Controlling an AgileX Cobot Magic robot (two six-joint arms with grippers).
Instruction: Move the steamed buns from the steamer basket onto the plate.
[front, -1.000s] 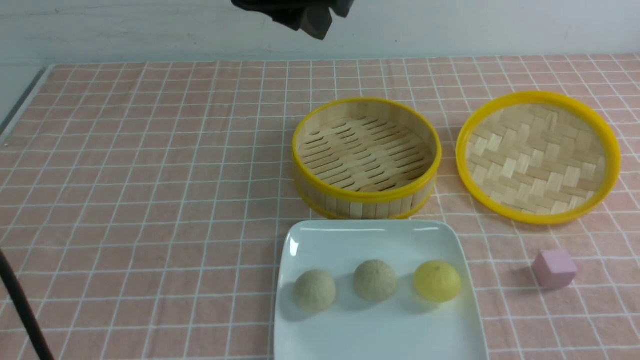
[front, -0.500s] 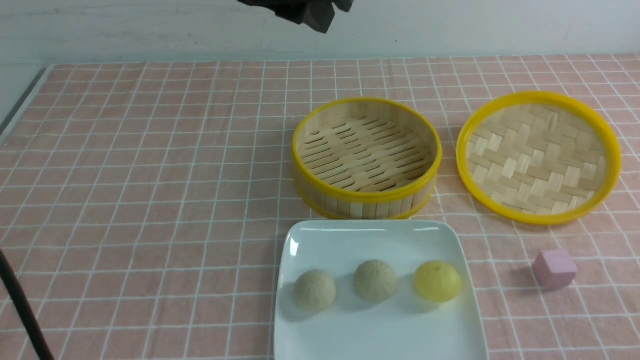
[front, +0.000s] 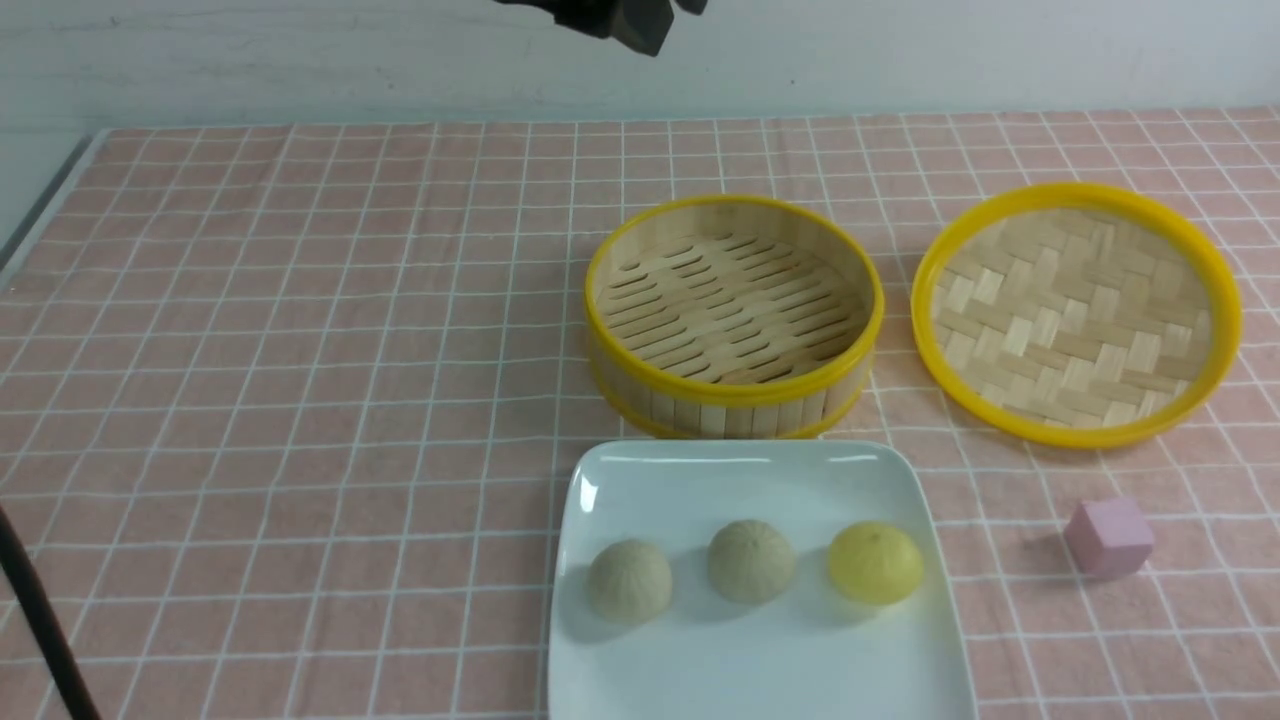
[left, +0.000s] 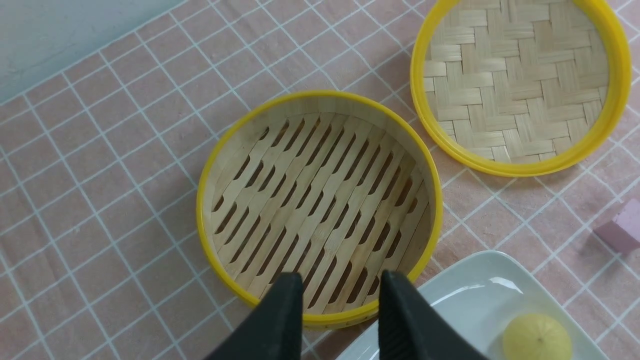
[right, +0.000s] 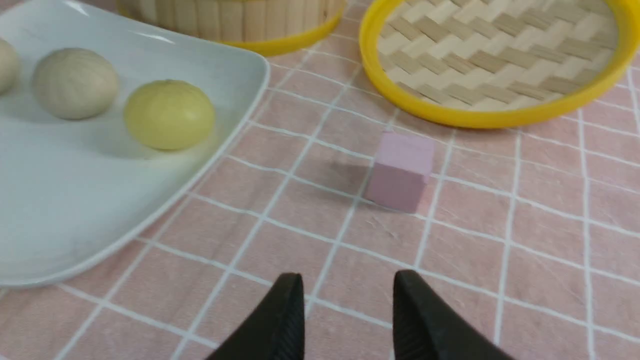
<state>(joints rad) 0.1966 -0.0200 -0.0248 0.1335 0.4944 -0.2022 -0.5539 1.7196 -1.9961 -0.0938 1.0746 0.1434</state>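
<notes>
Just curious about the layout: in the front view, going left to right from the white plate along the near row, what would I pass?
On the plate: left beige bun, middle beige bun, yellow bun; then the pink cube.

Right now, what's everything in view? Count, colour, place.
pale steamed buns: 2, beige-grey, on plate, left and middle
yellow steamed bun: 1, yellow, on plate, right end
plate: 1, white, in front of basket
steamer basket: 1, bamboo, yellow rims, centre, empty
woven tray: 1, yellow rim, right of basket
cube: 1, pink, right of plate
tablecloth: 1, pink, white grid
cable: 1, dark, near-left corner
left gripper: 1, black, open, high over basket
right gripper: 1, black, open, near cube
</notes>
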